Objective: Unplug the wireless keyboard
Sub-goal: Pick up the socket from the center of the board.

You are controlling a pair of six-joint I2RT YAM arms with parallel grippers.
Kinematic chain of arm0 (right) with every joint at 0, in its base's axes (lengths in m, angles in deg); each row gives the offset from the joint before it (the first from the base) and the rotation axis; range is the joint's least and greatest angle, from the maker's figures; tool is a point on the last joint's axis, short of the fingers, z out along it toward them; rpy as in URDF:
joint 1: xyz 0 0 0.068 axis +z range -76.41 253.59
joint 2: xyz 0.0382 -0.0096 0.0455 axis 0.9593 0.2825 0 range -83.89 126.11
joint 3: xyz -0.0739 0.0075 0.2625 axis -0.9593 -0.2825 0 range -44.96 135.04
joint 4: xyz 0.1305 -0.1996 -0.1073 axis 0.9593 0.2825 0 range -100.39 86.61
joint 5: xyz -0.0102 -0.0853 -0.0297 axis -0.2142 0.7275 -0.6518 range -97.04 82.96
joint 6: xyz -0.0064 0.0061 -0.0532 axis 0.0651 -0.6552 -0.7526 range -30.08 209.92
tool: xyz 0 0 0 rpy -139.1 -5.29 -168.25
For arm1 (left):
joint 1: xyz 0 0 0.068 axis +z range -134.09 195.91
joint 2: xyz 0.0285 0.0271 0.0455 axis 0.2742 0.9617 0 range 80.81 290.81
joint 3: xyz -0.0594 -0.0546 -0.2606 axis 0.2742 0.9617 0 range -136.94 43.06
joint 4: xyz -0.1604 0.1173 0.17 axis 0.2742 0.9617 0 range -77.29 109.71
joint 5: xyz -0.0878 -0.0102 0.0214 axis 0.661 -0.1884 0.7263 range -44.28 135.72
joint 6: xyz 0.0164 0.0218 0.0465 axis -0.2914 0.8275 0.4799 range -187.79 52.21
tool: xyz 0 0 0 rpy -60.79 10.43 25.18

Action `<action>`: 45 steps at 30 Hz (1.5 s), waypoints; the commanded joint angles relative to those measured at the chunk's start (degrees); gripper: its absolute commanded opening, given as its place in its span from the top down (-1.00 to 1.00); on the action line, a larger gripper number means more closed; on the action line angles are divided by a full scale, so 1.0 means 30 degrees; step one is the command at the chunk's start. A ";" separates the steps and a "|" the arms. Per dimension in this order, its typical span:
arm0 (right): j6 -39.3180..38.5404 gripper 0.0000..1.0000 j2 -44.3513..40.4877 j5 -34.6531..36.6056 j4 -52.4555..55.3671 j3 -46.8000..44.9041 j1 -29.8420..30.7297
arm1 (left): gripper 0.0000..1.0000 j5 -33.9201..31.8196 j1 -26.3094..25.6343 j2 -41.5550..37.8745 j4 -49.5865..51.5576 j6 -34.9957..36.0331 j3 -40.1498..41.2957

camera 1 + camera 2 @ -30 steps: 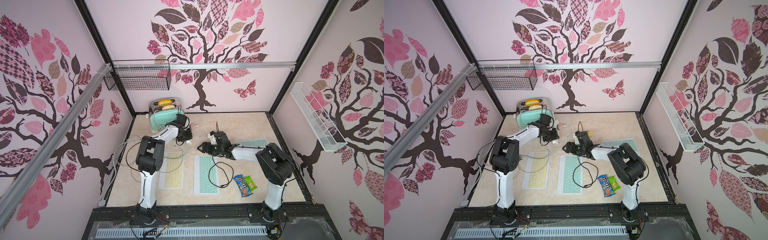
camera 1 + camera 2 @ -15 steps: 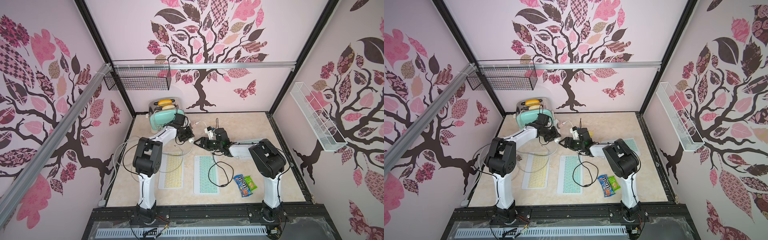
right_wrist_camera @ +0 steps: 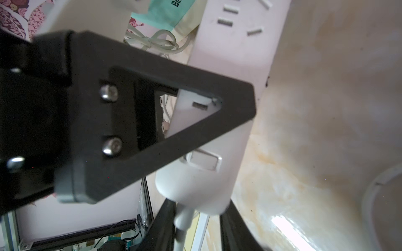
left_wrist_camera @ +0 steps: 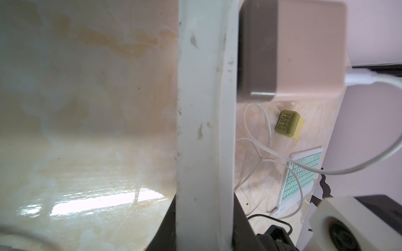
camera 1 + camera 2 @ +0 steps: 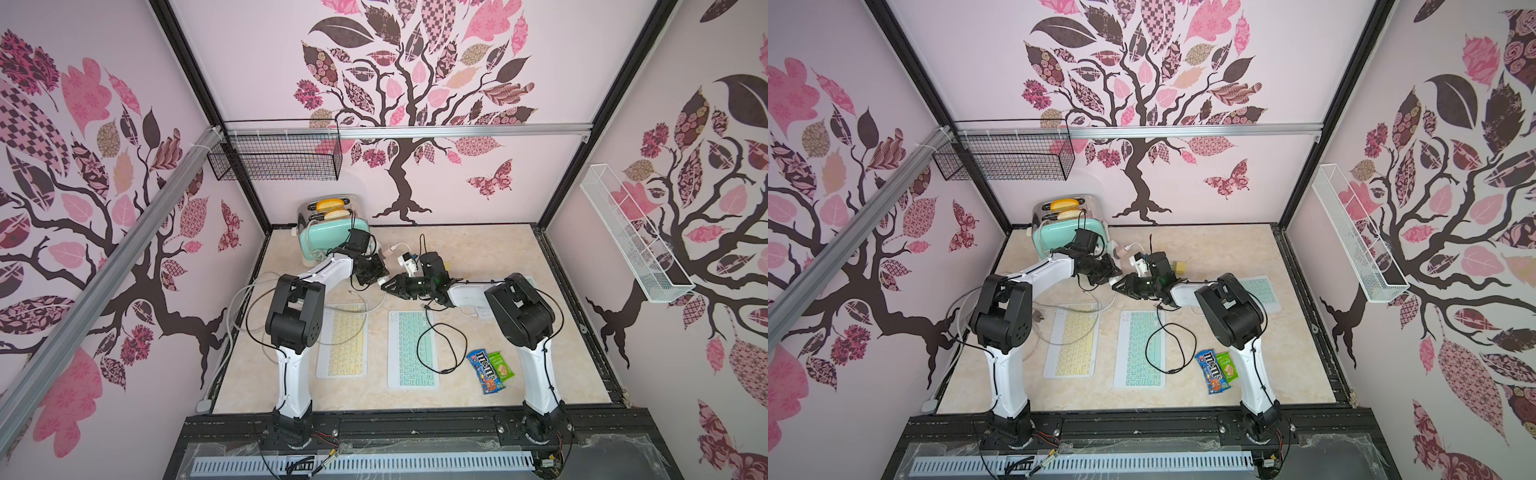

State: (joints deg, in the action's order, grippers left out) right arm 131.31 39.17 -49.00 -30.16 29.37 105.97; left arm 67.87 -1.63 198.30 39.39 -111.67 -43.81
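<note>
A white power strip (image 4: 206, 108) is held off the table between both arms. My left gripper (image 4: 205, 217) is shut on its sides, below a pink charger (image 4: 304, 50) plugged into it. My right gripper (image 3: 199, 208) is part open around the strip's (image 3: 200, 184) cable end, close to the left gripper's fingers (image 3: 87, 108). In both top views the two grippers (image 5: 374, 270) (image 5: 386, 284) meet behind the keyboards. A thin white cable (image 4: 300, 195) runs from the charger to the edge of a teal wireless keyboard (image 4: 302, 173) (image 5: 1260, 291), which lies partly under the right arm.
A yellow keyboard (image 5: 341, 338) and a second teal keyboard (image 5: 411, 349) lie in front, with a black cable (image 5: 440, 340) looped over the teal one. Snack packets (image 5: 488, 370) lie beside them. A mint toaster (image 5: 332, 232) stands at the back left, and an olive charger (image 4: 288, 126) lies loose.
The right gripper has swung left to the left gripper and partly closed around the power strip's cable end. The left gripper keeps its hold and has barely moved.
</note>
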 commanded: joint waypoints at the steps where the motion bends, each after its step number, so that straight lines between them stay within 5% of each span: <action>1: -0.0398 0.39 0.0081 -0.0302 0.0955 0.0663 0.0015 | 1.00 0.1043 0.0035 -0.0841 -0.1761 -0.0315 0.0373; 3: -0.1304 0.26 -0.0680 0.0032 0.2225 0.0391 -0.0014 | 1.00 0.0761 0.0004 -0.1179 -0.2004 0.0342 0.0604; 6: -0.2270 -0.20 -0.2058 0.0640 0.2924 -0.0659 -0.0507 | 1.00 0.1330 0.0064 -0.1674 -0.2314 0.1314 0.0899; 11: -0.2735 -0.43 -0.3648 0.1022 0.1946 -0.1966 -0.2169 | 1.00 0.1719 0.0044 -0.2368 -0.1315 0.2631 0.1089; 20: 0.1540 -0.48 -0.2713 0.4960 0.2536 0.1233 -0.2481 | 1.00 0.0728 -0.0447 -0.3422 -0.0144 0.3782 0.1266; 29: 0.2456 -0.47 -0.1088 0.7385 0.3857 0.4229 -0.1448 | 1.00 -0.1488 -0.1321 -0.3814 0.1964 0.4063 0.0433; 37: 0.2592 -0.43 0.0201 0.6704 0.3810 0.5323 -0.1461 | 1.00 -0.1667 -0.1448 -0.4307 0.1944 0.4368 0.0632; 45: 0.3321 -0.14 0.1185 0.4357 0.2341 0.6043 -0.1501 | 1.00 -0.2073 -0.1621 -0.4184 0.2354 0.5124 0.0459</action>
State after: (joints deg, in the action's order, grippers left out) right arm 140.45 41.53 -33.59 -21.65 44.99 101.80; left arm 61.18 -5.58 188.45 47.84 -99.04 -40.40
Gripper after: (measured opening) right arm 0.590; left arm 0.271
